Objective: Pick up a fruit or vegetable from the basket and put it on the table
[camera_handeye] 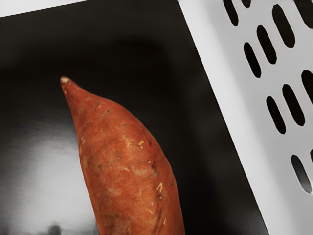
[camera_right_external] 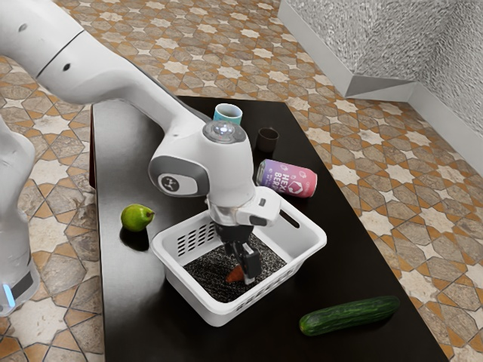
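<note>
My black gripper reaches down inside the white basket, low over its dark bottom. An orange-red sweet potato lies in the basket right at the gripper, which partly hides it. From the hand, the sweet potato appears with its pointed end and upper side exposed, near the slotted wall of the basket. Whether the gripper holds it cannot be made out.
A green pear and a cucumber lie on the black table, outside the basket. Beyond the basket are a pink-purple can, a dark cup and a light-blue mug.
</note>
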You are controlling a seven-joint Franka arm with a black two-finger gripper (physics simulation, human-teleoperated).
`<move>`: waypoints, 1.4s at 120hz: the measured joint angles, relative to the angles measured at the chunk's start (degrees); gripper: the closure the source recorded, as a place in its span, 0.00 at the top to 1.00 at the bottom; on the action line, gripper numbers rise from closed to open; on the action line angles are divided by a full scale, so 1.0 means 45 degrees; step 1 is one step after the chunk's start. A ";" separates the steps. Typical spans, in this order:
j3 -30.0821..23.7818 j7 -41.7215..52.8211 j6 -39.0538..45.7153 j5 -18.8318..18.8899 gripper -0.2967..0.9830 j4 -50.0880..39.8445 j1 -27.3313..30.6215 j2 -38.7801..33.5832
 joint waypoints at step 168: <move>0.0776 0.0031 0.0274 0.0142 0.34 0.0254 0.0337 0.0270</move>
